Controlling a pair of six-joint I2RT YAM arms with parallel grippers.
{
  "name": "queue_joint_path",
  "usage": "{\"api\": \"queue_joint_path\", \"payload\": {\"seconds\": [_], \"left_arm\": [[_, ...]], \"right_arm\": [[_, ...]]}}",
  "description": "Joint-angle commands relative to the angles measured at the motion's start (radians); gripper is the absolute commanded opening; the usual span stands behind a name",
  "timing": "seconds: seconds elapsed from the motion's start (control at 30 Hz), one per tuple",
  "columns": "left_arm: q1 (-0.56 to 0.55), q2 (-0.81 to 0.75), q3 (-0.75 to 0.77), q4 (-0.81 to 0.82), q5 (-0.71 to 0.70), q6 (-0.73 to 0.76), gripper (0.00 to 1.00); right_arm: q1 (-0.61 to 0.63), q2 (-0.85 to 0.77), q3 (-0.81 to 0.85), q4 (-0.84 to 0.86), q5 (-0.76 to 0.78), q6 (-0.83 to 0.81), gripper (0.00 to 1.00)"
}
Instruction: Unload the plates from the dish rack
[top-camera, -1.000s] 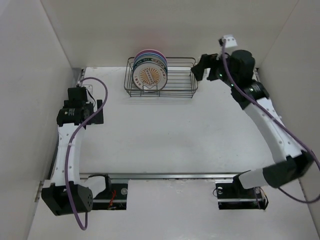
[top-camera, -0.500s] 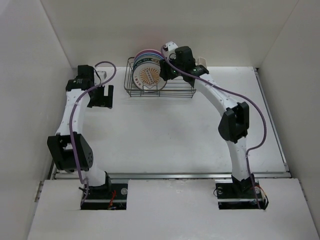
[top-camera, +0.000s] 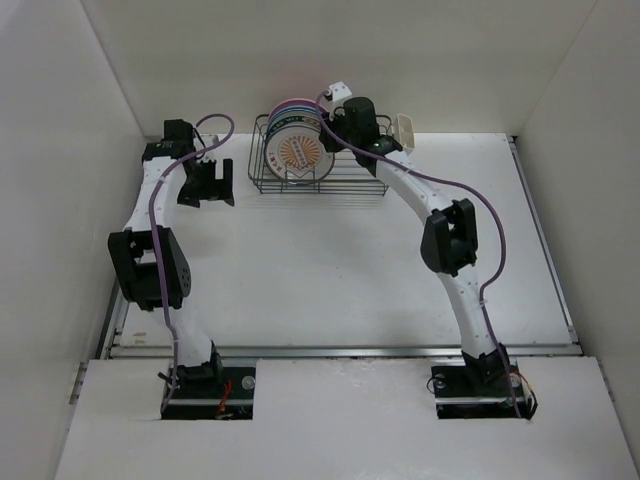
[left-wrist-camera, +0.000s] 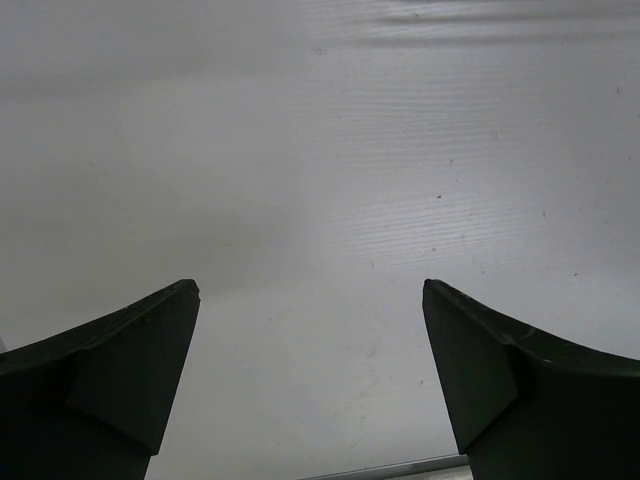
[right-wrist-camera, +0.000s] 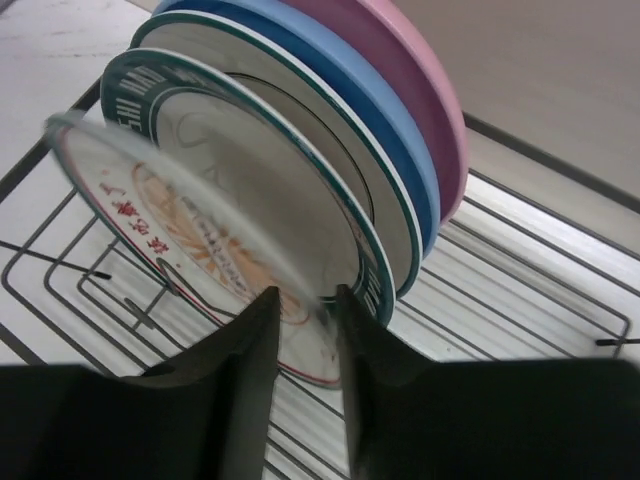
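Note:
The dish rack (top-camera: 350, 186) stands at the back of the table with several plates (top-camera: 297, 150) upright in its left end. In the right wrist view the front plate (right-wrist-camera: 150, 215) is white with an orange motif and a red edge. Behind it stand a teal lettered plate (right-wrist-camera: 135, 85), a white dark-rimmed plate (right-wrist-camera: 290, 120), a blue plate (right-wrist-camera: 345, 85) and a pink plate (right-wrist-camera: 420, 90). My right gripper (right-wrist-camera: 305, 295) reaches over the rack, its fingers pinching the front plate's blurred rim. My left gripper (left-wrist-camera: 310, 290) hangs open over bare table, left of the rack.
A cream cutlery cup (top-camera: 407, 129) sits on the rack's right end. White walls close in the table on the left, back and right. The rack's right half (right-wrist-camera: 540, 290) holds only bare wires.
My right arm swung from the right side to the plates and its jaws closed on the front plate's rim. My left arm stretched forward, toward the rack's left side.

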Motion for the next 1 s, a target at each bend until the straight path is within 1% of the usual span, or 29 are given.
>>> {"api": "queue_joint_path", "payload": {"seconds": [0.0, 0.2, 0.23, 0.27, 0.37, 0.43, 0.6, 0.77, 0.87, 0.9, 0.97], "left_arm": [[0.004, -0.002, 0.056, -0.011, 0.012, -0.011, 0.92], [0.004, 0.007, 0.065, -0.02, 0.003, -0.011, 0.92], [0.004, 0.007, 0.065, -0.02, 0.003, -0.011, 0.92], [0.004, 0.007, 0.065, -0.02, 0.003, -0.011, 0.92], [0.004, -0.002, 0.056, -0.02, 0.003, -0.011, 0.92], [0.004, -0.002, 0.056, -0.02, 0.012, -0.001, 0.92], [0.004, -0.022, 0.056, -0.02, 0.012, -0.001, 0.92], [-0.005, -0.033, 0.038, -0.011, 0.012, 0.008, 0.92], [-0.005, -0.042, 0.038, -0.011, 0.012, 0.008, 0.92], [-0.005, -0.042, 0.038, -0.011, 0.012, 0.008, 0.92], [-0.005, -0.042, 0.038, -0.011, 0.012, 0.008, 0.92]], "right_arm": [[0.0, 0.047, 0.054, 0.082, -0.04, 0.048, 0.3], [0.0, 0.056, 0.054, 0.095, -0.04, 0.071, 0.15], [0.0, 0.047, 0.054, 0.095, -0.029, 0.071, 0.06], [0.0, 0.038, 0.054, 0.095, -0.012, 0.071, 0.01], [0.0, -0.01, 0.028, 0.114, 0.071, 0.062, 0.0], [0.0, -0.033, 0.018, 0.126, 0.071, 0.027, 0.0], [0.0, -0.128, 0.018, 0.161, 0.101, 0.009, 0.0], [0.009, -0.22, -0.036, 0.192, 0.101, -0.045, 0.0], [0.02, -0.268, -0.081, 0.192, 0.14, -0.1, 0.0], [0.029, -0.28, -0.102, 0.192, 0.169, -0.111, 0.0], [0.029, -0.315, -0.122, 0.192, 0.18, -0.111, 0.0]]}}
